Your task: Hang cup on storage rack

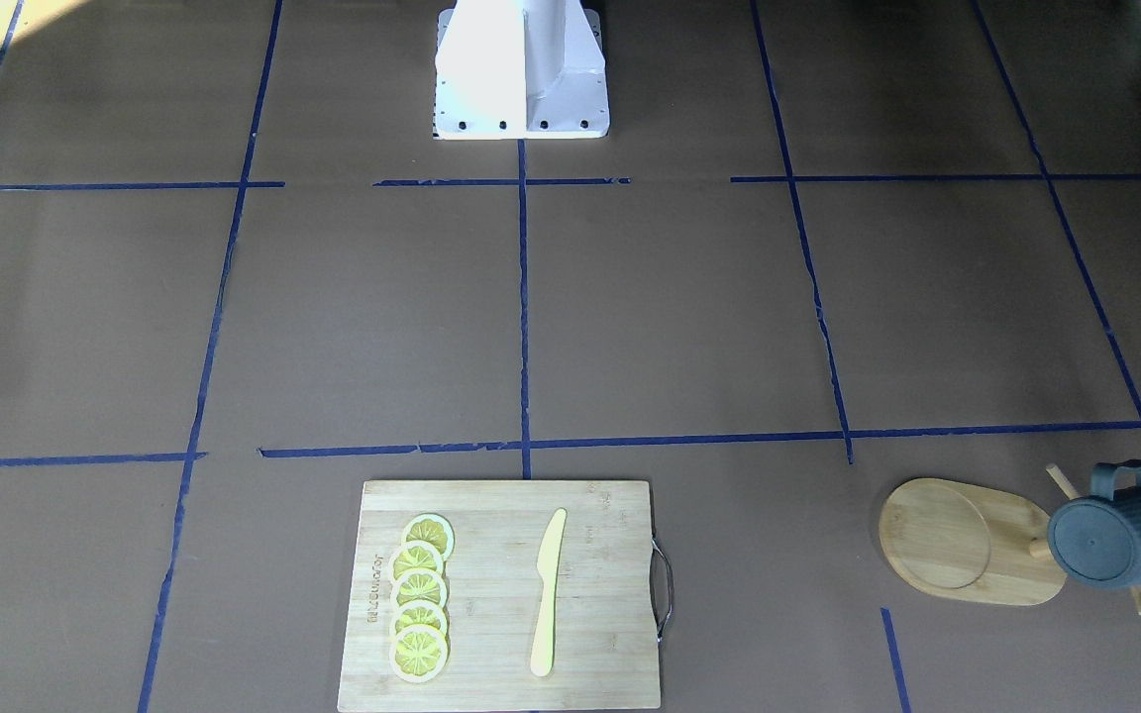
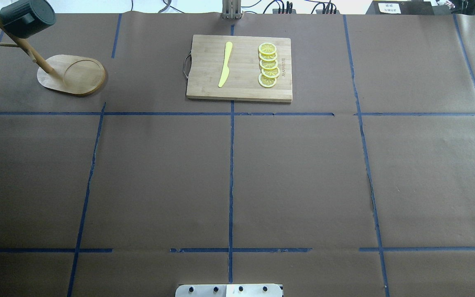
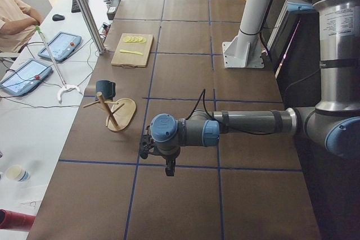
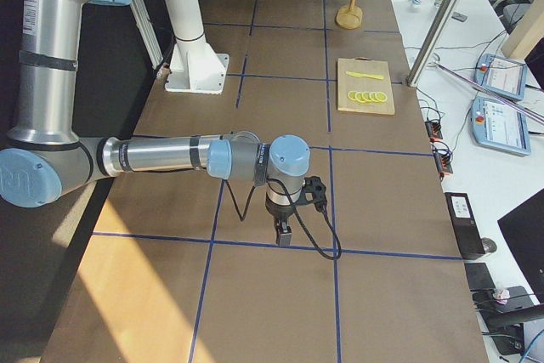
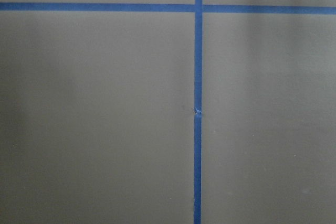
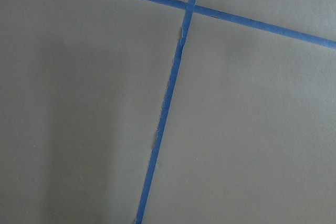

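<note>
The dark blue-grey ribbed cup (image 1: 1115, 540) sits mouth-first over a peg of the light wooden storage rack (image 1: 957, 540), bottom facing the camera. In the overhead view the cup (image 2: 27, 17) sits high on the rack (image 2: 72, 74) at the far left corner. Both also show small in the left side view: the cup (image 3: 105, 88) on the rack (image 3: 121, 113). My left gripper (image 3: 169, 168) hovers some way above the table, well away from the rack. My right gripper (image 4: 282, 234) hovers some way up at the other end. I cannot tell whether either is open or shut. Both wrist views show only brown paper and blue tape.
A bamboo cutting board (image 2: 239, 68) with a metal handle lies at the far middle, bearing a yellow knife (image 2: 225, 64) and several lemon slices (image 2: 268, 65). The robot's white base (image 1: 521, 69) stands at the near edge. Blue tape lines cross the brown table.
</note>
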Tool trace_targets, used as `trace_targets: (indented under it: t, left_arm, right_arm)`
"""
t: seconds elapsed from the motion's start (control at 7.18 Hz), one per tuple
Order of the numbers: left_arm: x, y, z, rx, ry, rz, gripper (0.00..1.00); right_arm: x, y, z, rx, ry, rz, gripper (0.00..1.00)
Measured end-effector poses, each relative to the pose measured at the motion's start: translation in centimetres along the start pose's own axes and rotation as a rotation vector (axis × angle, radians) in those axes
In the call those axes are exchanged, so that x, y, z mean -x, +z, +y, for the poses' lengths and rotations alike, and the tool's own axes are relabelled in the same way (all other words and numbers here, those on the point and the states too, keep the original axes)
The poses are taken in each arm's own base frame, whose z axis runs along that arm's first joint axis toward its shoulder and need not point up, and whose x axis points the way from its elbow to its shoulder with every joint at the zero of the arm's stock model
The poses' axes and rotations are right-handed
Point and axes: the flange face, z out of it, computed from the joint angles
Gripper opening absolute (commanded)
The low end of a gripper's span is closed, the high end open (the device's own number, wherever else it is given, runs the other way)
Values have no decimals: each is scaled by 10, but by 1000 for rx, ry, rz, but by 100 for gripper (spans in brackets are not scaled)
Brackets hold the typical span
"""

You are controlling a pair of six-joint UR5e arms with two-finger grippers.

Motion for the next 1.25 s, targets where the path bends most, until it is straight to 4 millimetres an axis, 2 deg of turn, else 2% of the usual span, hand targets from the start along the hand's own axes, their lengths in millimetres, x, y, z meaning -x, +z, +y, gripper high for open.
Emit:
trace_targets:
  t: [1.25]
  left_arm:
    - [-3,-3,-1,-6,7,-6,100]
  right_arm:
    - [1,-1,0,-2,13,-3,100]
